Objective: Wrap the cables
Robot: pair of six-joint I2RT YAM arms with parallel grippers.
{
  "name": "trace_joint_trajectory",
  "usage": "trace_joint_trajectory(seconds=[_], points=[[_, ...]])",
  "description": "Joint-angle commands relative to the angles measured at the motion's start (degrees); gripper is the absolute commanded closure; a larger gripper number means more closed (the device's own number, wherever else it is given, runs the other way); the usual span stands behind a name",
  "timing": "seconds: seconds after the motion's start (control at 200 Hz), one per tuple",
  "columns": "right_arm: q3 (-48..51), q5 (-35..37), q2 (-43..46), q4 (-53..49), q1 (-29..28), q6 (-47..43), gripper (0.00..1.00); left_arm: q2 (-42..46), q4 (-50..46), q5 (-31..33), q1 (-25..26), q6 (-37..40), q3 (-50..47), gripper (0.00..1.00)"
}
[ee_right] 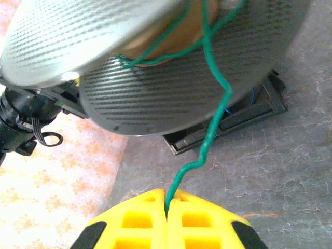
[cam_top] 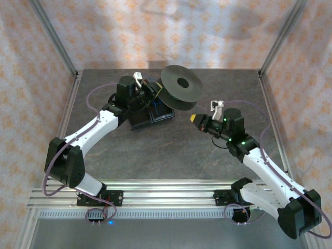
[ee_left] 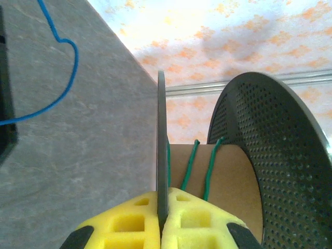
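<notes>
Right gripper (ee_right: pixel 167 207) pinches the thin green wire (ee_right: pixel 212 104), few turns laid on the dark grey perforated spool (ee_left: pixel 275 155); left gripper (ee_left: pixel 162 218) clamps its flange. Thin blue wire (ee_left: pixel 62 78) lies loose, unwrapped.

1. The left arm (cam_top: pixel 98 127) stretches forward and toward the right, with the elbow folded low near its base.
2. The left gripper (ee_left: pixel 162 207) is closed tight on the thin spool flange (ee_left: pixel 161 129).
3. The right arm (cam_top: pixel 264 166) bends inward to the left, wrist level.
4. The right gripper (ee_right: pixel 167 201) is closed and pinches the green cable (ee_right: pixel 210 67).
</notes>
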State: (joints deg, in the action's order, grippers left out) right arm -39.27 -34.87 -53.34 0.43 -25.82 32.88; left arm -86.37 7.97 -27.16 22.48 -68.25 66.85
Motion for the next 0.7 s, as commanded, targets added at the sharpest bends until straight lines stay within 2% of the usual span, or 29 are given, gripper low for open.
trace_joint_trajectory(seconds=[0.0, 0.125, 0.385, 0.591, 0.696], points=[[-4.15, 5.05, 0.19, -2.31, -4.24, -5.6, 1.0, 3.61, -3.13, 10.08, 2.14, 5.74, 5.45, 1.0], [-4.79, 8.08, -1.07, -0.06, -7.47, -3.14, 1.0, 3.67, -8.15, 17.85, 6.39, 10.81, 8.21, 1.0], [-2.37, 15.91, -4.75, 12.65, -12.0, 14.27, 1.0, 0.95, -18.4, 34.55, 16.08, 23.79, 16.37, 1.0], [-4.52, 18.81, -6.35, 14.23, -12.59, 25.14, 1.0, -3.57, -27.05, 44.1, 22.26, 34.01, 24.11, 1.0], [-6.41, 22.33, -5.99, 11.18, -12.63, 30.18, 1.0, -5.99, -31.04, 48.81, 25.05, 38.74, 27.83, 1.0]])
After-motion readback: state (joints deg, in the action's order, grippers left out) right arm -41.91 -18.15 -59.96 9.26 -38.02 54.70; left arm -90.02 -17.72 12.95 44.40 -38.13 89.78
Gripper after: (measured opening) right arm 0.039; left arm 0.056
